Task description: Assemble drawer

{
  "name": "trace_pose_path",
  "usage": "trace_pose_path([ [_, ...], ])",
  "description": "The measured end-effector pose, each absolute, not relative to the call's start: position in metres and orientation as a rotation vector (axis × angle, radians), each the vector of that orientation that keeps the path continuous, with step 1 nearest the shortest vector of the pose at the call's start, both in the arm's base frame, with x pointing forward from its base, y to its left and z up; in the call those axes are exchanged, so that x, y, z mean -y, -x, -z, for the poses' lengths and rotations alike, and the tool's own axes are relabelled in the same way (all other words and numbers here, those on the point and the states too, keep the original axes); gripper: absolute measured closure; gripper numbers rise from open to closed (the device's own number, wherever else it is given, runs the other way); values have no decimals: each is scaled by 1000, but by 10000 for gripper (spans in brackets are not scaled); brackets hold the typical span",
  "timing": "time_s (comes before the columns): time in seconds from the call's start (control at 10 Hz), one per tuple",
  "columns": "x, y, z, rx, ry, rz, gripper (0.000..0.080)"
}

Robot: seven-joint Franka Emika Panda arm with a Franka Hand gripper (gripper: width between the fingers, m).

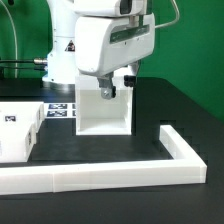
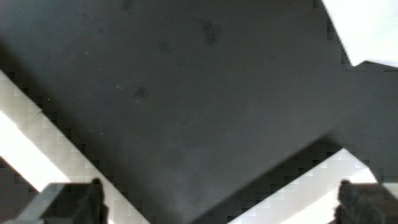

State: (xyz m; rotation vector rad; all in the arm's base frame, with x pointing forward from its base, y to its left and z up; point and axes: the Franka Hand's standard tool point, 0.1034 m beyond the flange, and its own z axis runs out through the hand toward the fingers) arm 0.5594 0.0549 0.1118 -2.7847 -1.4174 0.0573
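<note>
The drawer's large white cube-shaped shell point(image 1: 100, 112) stands upright in the middle of the black table, its open side facing the front. My gripper point(image 1: 116, 86) appears against the shell's upper part, slightly right of its centre in the exterior view. In the wrist view my gripper point(image 2: 217, 206) is open, with the two dark fingertips point(image 2: 71, 206) far apart and nothing between them. White edges point(image 2: 36, 130) cross that view around a dark surface; I cannot tell which part they belong to. A smaller white box tray point(image 1: 18, 132) with black-and-white tags lies at the exterior view's left.
The long low white L-shaped rail point(image 1: 120, 178) runs along the table's front and turns back at the exterior view's right. The marker board point(image 1: 60, 110) lies flat behind the tray, left of the shell. The arm's white body fills the space above the shell.
</note>
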Motion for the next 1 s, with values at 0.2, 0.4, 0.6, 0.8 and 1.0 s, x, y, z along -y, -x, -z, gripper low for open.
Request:
trace_pose_path([
  [0.2, -55, -559, -112, 1417, 2785, -57, 150],
  [0.4, -55, -559, -112, 1417, 2785, -57, 150],
  [0.6, -55, -559, -112, 1417, 2785, -57, 150],
  [0.8, -55, -559, -112, 1417, 2785, -57, 150],
  [1.0, -58, -542, -115, 1300, 2848, -43, 150],
])
